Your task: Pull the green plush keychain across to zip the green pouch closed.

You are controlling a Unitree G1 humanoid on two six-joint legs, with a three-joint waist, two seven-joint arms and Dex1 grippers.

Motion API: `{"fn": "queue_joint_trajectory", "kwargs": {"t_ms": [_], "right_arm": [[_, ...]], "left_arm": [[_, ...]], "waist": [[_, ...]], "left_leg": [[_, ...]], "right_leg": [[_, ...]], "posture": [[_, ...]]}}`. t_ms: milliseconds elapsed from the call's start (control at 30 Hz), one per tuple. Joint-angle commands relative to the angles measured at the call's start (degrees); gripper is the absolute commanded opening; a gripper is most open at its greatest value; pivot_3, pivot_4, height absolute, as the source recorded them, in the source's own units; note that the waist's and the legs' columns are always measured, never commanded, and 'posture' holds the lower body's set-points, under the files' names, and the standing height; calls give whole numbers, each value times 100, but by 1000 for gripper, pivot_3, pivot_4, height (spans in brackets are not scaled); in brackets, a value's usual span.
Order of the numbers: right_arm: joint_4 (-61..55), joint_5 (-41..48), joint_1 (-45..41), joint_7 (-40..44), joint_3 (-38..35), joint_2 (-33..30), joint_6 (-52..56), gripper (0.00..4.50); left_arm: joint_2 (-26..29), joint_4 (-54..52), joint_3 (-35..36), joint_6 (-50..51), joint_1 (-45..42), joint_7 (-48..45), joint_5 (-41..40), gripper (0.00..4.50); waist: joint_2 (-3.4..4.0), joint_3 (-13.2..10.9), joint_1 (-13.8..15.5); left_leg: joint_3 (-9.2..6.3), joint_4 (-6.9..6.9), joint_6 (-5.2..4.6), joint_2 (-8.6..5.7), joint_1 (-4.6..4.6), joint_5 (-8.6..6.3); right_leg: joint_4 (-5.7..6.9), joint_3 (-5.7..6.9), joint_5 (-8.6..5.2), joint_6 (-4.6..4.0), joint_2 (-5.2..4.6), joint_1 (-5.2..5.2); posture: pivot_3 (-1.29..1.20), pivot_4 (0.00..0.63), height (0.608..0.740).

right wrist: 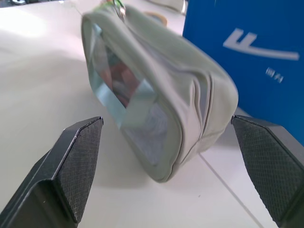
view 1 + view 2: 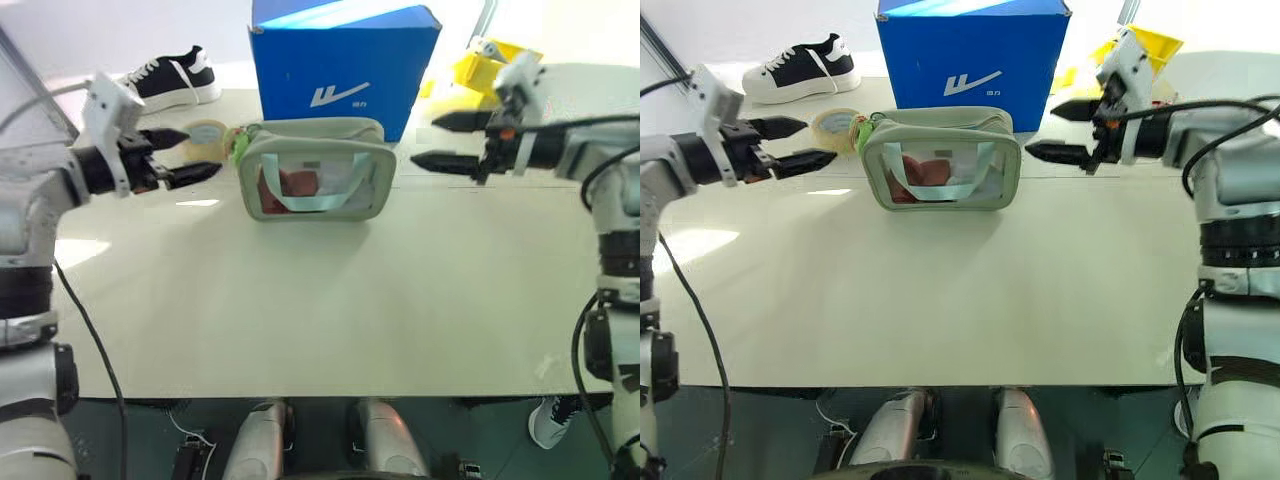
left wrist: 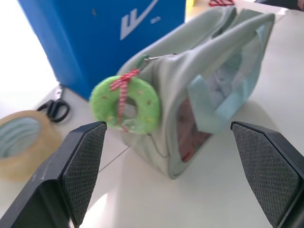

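Head eyes are looking down over the table (image 2: 300, 320); wrist cameras are facing the green pouch (image 3: 199, 90) closely from opposite ends

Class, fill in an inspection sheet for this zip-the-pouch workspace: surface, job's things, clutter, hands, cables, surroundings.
Surface: pale table, bare in front of the pouch.
Job's things: green pouch upright at the table's middle, its top gaping; green plush keychain hangs at the end nearer the left hand.
Clutter: blue box behind the pouch; tape roll and scissors beside it; black-and-white shoe at the far left; yellow item at the far right.
Hands: left hand and right hand open, flanking the pouch, holding nothing.
Cables: black cables along both arms.
Surroundings: a white shoe on the floor.
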State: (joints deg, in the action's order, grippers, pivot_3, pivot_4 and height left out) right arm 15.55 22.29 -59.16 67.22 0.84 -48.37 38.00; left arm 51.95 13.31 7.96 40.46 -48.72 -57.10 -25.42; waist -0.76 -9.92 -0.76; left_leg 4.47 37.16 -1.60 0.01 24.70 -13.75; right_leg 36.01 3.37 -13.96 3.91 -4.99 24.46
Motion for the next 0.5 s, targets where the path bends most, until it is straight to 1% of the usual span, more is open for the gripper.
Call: {"fn": "queue_joint_trajectory", "kwargs": {"t_ms": [33,167,333,500], "right_arm": [[66,19,-61,112,-108,-45,-57,4500],[-16,-39,77,96,-105,-36,-97,4500],[-122,-29,162,106,-157,-116,-37,4500],[-256,12,302,103,-207,-181,42,4500]], "left_arm": [[218,382,108,-481,-281,-237,152,4463],[278,470,36,-447,-357,-388,154,4463],[378,224,-14,-372,-187,-607,134,4463],[364,249,56,-253,-316,-614,89,4463]], "waist": [[0,0,0],[0,0,-2],[0,0,-19],[1,0,-20]], "left_leg": [[1,1,0,0,-1,0],[22,-2,5,-6,0,-5],[27,-11,-6,-8,23,-8],[31,-11,-11,-8,40,-5]], "right_leg": [[-1,0,0,-1,-3,-1],[1,0,4,-4,-33,9],[4,0,8,0,-39,36],[6,1,15,13,-39,55]], "posture": [[0,150,740],[0,150,740],[0,150,740],[0,150,740]]}}
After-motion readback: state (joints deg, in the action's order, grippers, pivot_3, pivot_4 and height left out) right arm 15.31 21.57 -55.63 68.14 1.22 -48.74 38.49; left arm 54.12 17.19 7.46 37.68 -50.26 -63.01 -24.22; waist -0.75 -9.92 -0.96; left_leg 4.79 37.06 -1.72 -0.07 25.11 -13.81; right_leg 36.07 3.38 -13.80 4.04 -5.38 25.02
